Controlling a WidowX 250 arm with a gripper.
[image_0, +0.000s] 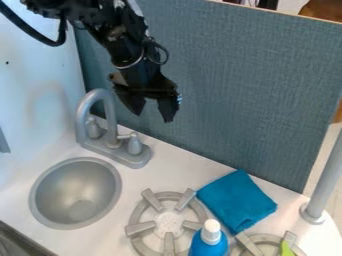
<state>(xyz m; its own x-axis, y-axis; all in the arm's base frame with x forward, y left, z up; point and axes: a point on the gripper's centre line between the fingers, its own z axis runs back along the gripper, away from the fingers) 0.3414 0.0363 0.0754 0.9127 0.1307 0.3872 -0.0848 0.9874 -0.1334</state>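
The tool (153, 116) hangs in the upper part of the camera view, its two fingers apart and pointing down, in front of a blue-grey panel (247, 85). The gap between them holds nothing. The black arm (123, 42) comes in from the top edge at the left, with a cable (47, 40) looping beside it.

Nearest to the tool is the grey faucet (112, 131), below it and to the image's left. It stands upright on the white worktop (194, 175), between the panel and the round metal sink (77, 192), with a handle on either side of its curved spout.

Right of the sink is a grey burner (167, 220) with raised prongs; its centre carries a faint pattern, too small to tell whether it is lettering. A folded blue cloth (237, 200) lies just beside it. At the bottom edge stands a blue bottle (208, 245) with a white cap (212, 227), its lower part cut off. Next to it are a second burner (248, 245), partly in view, and a bright green item (287, 249). A grey post (327, 185) rises at the right.
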